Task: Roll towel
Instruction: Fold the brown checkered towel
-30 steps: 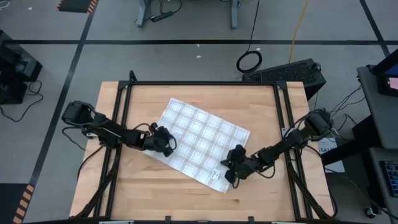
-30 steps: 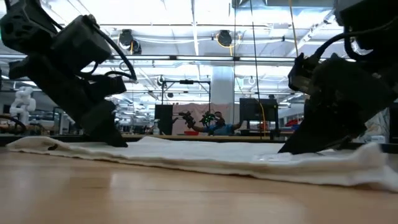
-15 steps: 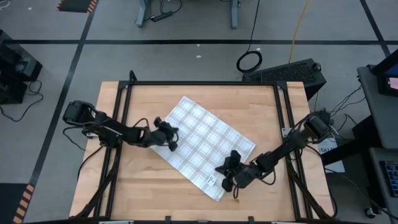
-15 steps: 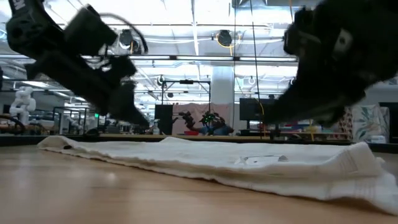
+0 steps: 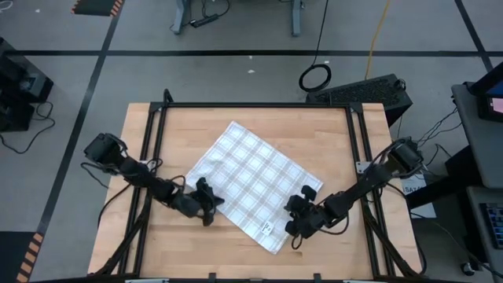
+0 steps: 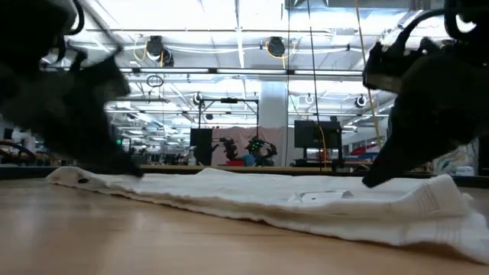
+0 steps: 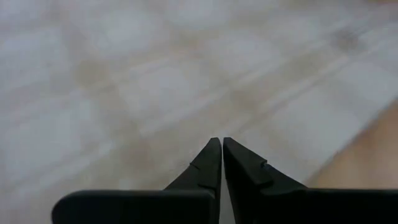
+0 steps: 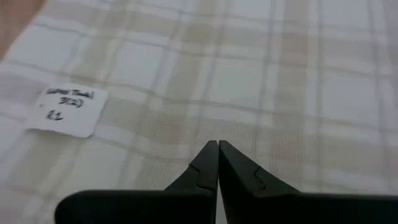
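The white checked towel (image 5: 253,182) lies spread flat on the wooden table, set cornerwise, with a small white label (image 8: 67,111) near its near corner. My left gripper (image 5: 209,206) is shut and low over the towel's near-left edge (image 7: 186,74). My right gripper (image 5: 292,225) is shut and low over the towel's near-right edge, beside the label. In the low view the towel (image 6: 252,200) lies in soft wrinkles, with my right gripper's tip (image 6: 372,182) down at its top surface. My left gripper points its shut fingers (image 7: 217,163) slanting down at the towel near its near-left edge; I cannot tell whether they touch the cloth. My right gripper points its shut fingers (image 8: 217,167) slanting down at the towel beside the label; I cannot tell whether they touch it.
Black frame rails (image 5: 157,157) run along the table's left, right and far sides. Bare wood (image 5: 236,259) shows along the near edge and around the towel.
The towel first slid and turned a little on the table, its near corner going toward the near edge, and has lain still since. My left gripper went a little toward the far edge, then toward the near edge along the towel's left side.
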Available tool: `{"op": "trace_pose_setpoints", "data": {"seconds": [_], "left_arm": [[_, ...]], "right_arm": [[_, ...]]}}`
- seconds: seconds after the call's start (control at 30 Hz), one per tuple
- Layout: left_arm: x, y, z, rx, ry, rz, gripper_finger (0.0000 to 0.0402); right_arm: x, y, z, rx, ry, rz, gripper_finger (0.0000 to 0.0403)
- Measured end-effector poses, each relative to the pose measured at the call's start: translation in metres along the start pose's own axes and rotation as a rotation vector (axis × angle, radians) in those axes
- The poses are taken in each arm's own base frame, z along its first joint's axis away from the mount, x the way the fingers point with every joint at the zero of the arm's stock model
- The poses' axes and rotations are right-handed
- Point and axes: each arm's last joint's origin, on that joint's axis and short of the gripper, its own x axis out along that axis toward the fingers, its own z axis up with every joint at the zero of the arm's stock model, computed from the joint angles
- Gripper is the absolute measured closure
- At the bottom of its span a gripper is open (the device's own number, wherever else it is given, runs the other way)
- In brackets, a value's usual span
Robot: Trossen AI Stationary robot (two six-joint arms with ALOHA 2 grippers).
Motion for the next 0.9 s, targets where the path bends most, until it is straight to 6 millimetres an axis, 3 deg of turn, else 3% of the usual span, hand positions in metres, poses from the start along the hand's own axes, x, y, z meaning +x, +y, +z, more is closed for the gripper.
{"op": "trace_pose_setpoints", "data": {"seconds": [0.13, 0.33, 0.6, 0.73, 0.9], "left_arm": [[0.005, 0.010, -0.014, -0.028, 0.058, 0.143, 0.0378], [0.006, 0.024, -0.015, 0.046, 0.026, 0.312, 0.0378], [0.009, 0.054, -0.011, 0.078, -0.019, 0.608, 0.0378], [0.008, 0.052, -0.006, 0.096, 0.015, 0.553, 0.0378], [-0.001, 0.035, 0.001, 0.088, 0.082, 0.322, 0.0378]], "right_arm": [[0.010, 0.002, -0.009, 0.078, -0.003, -0.018, 0.0399], [0.024, 0.019, -0.019, 0.232, -0.068, 0.075, 0.0399], [0.033, 0.047, -0.009, 0.326, -0.136, 0.161, 0.0399], [0.034, 0.052, 0.000, 0.321, -0.158, 0.164, 0.0399], [0.033, 0.050, 0.012, 0.276, -0.133, 0.183, 0.0399]]}}
